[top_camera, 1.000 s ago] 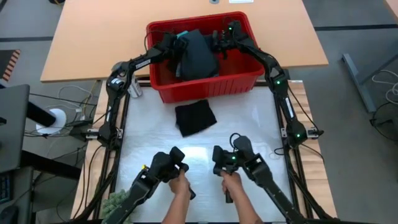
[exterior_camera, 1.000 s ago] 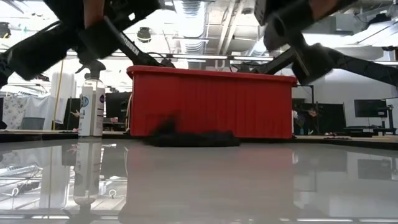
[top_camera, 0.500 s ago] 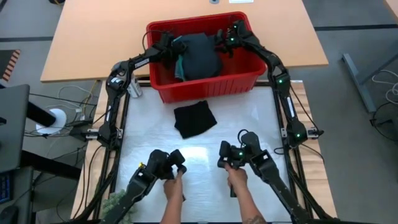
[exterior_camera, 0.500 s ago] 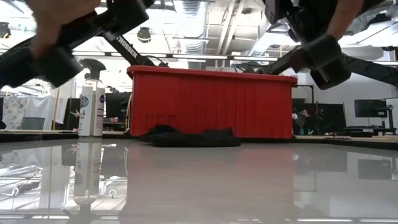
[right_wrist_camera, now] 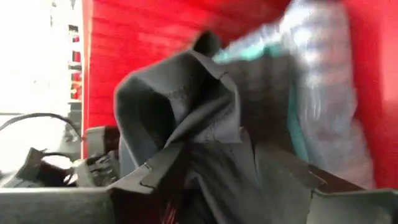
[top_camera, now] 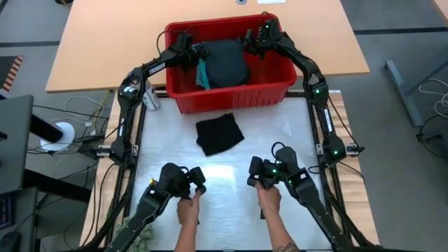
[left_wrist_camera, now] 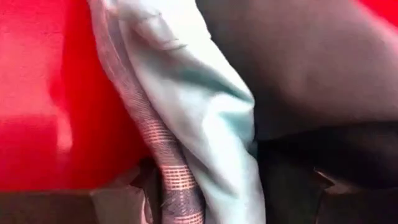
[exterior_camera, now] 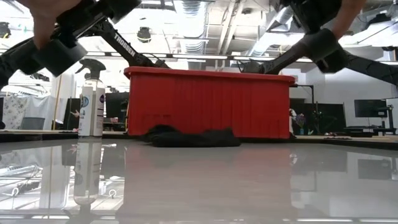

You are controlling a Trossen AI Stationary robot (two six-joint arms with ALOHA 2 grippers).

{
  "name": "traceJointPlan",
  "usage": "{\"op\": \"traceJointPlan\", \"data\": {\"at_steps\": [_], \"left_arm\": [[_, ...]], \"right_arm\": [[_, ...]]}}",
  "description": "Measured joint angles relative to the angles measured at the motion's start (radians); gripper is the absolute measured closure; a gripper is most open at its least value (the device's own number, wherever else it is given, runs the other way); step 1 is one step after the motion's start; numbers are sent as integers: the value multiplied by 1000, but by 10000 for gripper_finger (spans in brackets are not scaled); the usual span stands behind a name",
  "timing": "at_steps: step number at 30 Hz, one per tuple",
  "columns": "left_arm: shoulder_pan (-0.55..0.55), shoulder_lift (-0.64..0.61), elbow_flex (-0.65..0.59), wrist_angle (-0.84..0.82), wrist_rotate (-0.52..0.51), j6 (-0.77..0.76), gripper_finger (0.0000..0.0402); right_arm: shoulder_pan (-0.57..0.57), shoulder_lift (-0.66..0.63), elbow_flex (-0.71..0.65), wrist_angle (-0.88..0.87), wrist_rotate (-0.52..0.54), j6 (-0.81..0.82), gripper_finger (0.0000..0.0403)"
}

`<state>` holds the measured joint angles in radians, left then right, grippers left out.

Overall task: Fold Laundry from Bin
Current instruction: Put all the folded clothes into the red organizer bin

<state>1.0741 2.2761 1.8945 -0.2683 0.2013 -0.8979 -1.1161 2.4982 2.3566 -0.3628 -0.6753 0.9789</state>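
White covering (top_camera: 280, 140) is lying over the near table, and a tan table (top_camera: 105, 42) is sitting behind it; the red bin (top_camera: 231, 94) is sitting where the two meet. Both arms are reaching into the bin from its two sides. The left gripper (top_camera: 187, 50) is open, with the striped cloth (left_wrist_camera: 165, 168) and the turquoise cloth (left_wrist_camera: 205, 124) loose between its fingers; the right gripper (top_camera: 253, 40) is squeezing a fold of the dark garment (right_wrist_camera: 186, 124); that dark garment (top_camera: 227, 61) is bulging up in the middle of the bin. One black cloth (top_camera: 219, 132) is lying flat on the white covering, just in front of the bin. A spray bottle (exterior_camera: 91, 99) is standing beside the bin's left end. A person's hands (top_camera: 187, 208) are holding two control handles at the near edge.
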Motion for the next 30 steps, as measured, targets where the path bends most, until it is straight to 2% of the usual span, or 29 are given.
{"op": "traceJointPlan", "data": {"at_steps": [5, 12, 15, 18, 20, 22, 26, 30], "left_arm": [[4, 0, 47, 2, -14, 94, 199], [3, -1, 61, -24, -53, 220, 199], [3, -1, 61, -10, -46, 248, 199], [4, -1, 61, -11, 4, 159, 199], [9, -1, 61, -10, 31, 151, 200], [10, -1, 61, -7, 39, 176, 202], [11, -1, 61, 55, 142, 254, 198], [10, -9, 61, 54, 151, 360, 166]], "right_arm": [[1, -45, 0, -49, 131, -108, 195], [16, -108, 0, -190, 306, -364, 204], [26, -127, 0, -221, 335, -455, 206], [31, -149, 0, -239, 337, -514, 207], [37, -170, 0, -245, 337, -552, 207], [41, -197, 0, -251, 337, -599, 207], [53, -259, 0, -276, 343, -739, 207], [61, -314, 0, -343, 348, -854, 207]]}}
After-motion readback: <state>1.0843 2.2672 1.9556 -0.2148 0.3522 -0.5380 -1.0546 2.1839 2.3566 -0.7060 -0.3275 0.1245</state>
